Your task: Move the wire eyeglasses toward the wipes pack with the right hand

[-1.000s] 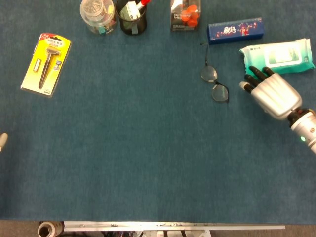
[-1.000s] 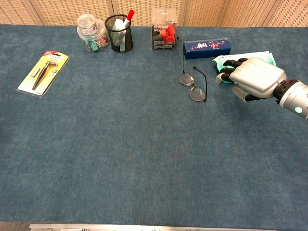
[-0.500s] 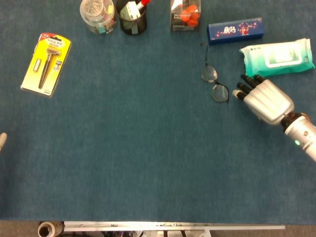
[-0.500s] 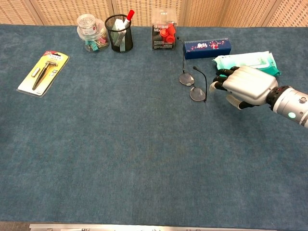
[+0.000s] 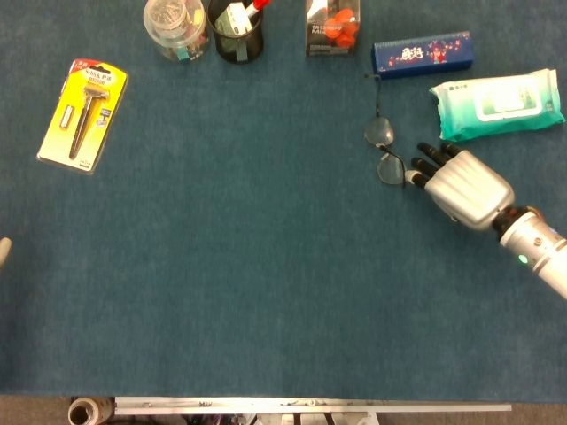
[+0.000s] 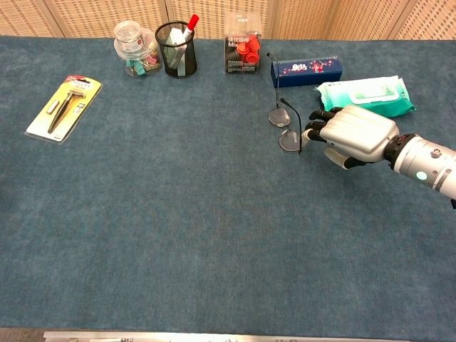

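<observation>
The wire eyeglasses (image 5: 386, 150) (image 6: 285, 129) lie unfolded on the blue cloth, left of the teal-and-white wipes pack (image 5: 498, 104) (image 6: 364, 95). My right hand (image 5: 461, 184) (image 6: 350, 135) lies palm down just right of the glasses and below the pack. Its dark fingertips (image 5: 415, 176) point left and reach the nearer lens and the temple wire. It holds nothing. Only a pale sliver of my left hand (image 5: 4, 252) shows at the left edge of the head view.
A dark blue box (image 5: 422, 54) lies just behind the glasses, next to the pack. Along the far edge stand a red-capped package (image 5: 333, 27), a black mesh pen cup (image 5: 236, 30) and a clear jar (image 5: 174, 29). A yellow razor card (image 5: 84, 115) lies far left.
My right hand has moved left and toward me, away from the wipes pack, until its fingertips meet the glasses. The glasses have turned slightly.
</observation>
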Action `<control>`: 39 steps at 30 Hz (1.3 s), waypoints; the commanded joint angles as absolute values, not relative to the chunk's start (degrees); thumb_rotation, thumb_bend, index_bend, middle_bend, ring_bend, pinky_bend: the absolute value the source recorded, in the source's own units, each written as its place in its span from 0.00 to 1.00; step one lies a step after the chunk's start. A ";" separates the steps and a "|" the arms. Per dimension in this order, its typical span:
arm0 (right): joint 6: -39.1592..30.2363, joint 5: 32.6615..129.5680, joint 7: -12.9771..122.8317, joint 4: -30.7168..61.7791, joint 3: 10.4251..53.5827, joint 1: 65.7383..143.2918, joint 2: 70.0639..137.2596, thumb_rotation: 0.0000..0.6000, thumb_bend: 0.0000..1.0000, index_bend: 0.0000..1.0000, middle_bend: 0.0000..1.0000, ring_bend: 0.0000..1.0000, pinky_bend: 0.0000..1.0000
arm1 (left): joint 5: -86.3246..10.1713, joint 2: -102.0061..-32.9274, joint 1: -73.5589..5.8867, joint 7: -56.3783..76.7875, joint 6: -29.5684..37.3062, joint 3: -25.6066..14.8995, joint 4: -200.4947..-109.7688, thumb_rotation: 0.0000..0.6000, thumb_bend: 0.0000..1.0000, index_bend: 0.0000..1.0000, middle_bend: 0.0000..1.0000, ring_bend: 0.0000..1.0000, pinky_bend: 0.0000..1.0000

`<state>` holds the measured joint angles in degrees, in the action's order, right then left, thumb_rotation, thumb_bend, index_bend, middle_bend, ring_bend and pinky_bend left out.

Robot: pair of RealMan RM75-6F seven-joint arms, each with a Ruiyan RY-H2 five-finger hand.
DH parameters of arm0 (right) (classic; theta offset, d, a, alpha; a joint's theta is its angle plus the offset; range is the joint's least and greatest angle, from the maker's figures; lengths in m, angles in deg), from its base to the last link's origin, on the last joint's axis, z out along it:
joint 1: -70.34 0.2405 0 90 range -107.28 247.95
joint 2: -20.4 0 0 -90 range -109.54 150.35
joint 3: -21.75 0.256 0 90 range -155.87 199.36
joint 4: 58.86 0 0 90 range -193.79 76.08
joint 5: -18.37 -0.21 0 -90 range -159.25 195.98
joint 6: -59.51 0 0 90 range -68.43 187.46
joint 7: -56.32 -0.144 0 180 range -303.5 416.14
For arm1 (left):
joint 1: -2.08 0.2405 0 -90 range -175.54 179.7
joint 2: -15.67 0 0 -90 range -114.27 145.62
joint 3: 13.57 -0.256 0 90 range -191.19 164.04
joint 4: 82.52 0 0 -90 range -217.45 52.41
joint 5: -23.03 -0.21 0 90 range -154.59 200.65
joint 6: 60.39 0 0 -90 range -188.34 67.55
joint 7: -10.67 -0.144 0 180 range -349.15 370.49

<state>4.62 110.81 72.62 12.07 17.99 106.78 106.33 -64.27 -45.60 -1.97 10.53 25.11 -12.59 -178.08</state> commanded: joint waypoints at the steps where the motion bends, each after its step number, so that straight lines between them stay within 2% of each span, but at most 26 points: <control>1: 4.24 111.40 71.93 11.82 17.74 106.83 106.62 1.00 0.57 0.29 0.28 0.13 0.26 | -64.28 -45.62 -1.96 10.49 25.12 -12.60 -178.06 1.00 0.23 0.67 0.55 0.44 0.56; 23: 2.64 114.66 68.90 12.71 16.40 107.20 107.50 1.00 0.57 0.29 0.28 0.13 0.26 | -64.49 -45.59 -1.90 10.29 25.20 -12.69 -178.17 1.00 0.23 0.67 0.55 0.44 0.56; 39: -2.96 118.40 73.78 28.45 16.77 106.38 98.73 1.00 0.57 0.29 0.29 0.13 0.27 | -64.34 -45.68 -1.86 10.09 25.31 -12.58 -178.33 1.00 0.23 0.67 0.55 0.44 0.56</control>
